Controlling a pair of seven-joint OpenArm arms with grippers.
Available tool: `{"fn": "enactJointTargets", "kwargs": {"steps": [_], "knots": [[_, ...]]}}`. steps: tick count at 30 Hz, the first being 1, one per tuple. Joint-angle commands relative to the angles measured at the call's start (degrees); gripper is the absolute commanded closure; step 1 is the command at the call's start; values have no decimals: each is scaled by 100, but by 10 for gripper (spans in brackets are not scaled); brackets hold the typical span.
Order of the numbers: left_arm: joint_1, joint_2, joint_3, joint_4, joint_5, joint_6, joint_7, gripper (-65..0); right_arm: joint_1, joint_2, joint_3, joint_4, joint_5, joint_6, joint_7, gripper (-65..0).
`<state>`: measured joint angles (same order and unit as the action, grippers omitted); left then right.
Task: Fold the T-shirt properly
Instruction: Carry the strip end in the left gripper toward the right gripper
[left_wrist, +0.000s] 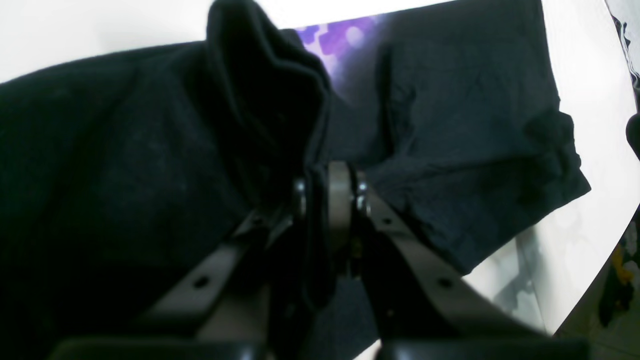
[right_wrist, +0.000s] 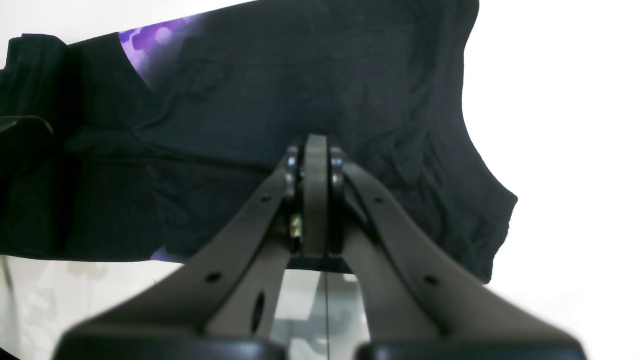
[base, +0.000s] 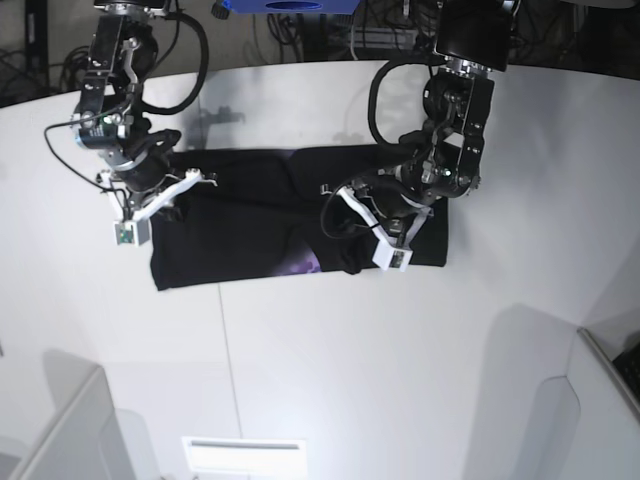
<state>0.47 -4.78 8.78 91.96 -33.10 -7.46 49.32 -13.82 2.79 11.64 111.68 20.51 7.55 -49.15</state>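
The T-shirt (base: 250, 230) lies as a long black band across the middle of the white table (base: 330, 370), a bit of purple print showing at its near edge.

Left gripper (left_wrist: 327, 192) sits over the shirt's right end w/ jaws pinched on a raised fold of black cloth; that fold stands up in a ridge above the fingertips in the left wrist view.

Right gripper (right_wrist: 315, 165) hovers at the shirt's left end, jaws pressed together. Can't tell if any cloth is caught between them; looks empty.

Step in hand, prob: carry the lifted right end over toward the shirt's middle. To do it well:
- keep the pinch firm, lift just enough to clear the layer below
- move straight along the band so edges line up
- lay flat before letting go, no bunching
- right gripper could press the left end down so the shirt doesn't drag.
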Motion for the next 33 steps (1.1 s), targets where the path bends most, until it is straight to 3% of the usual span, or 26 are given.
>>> {"fn": "enactJointTargets", "kwargs": {"steps": [1,12,14,18,21,26,33], "knots": [[-87,16,-3,92,-96,-40,-101,0,112,25,10,98,28,32,101,0],[-104,16,-3,83,-96,-40,-101,0,130,25,10,98,28,32,101,0],[-113,16,-3,83,-96,-40,-101,-97,130,25,10,98,28,32,101,0],[-122,34,-3,83,-105,-40,-101,-369,130,25,10,98,28,32,101,0],[-131,148,-3,92,-105,-40,-101,-489,130,25,10,98,28,32,101,0],[-227,385,24,74,-105,-67,-101,-502,138,25,10,98,28,32,119,0],[-517,403,824,250,-105,-67,-101,-499,138,25,19,98,28,32,128,0]]}}
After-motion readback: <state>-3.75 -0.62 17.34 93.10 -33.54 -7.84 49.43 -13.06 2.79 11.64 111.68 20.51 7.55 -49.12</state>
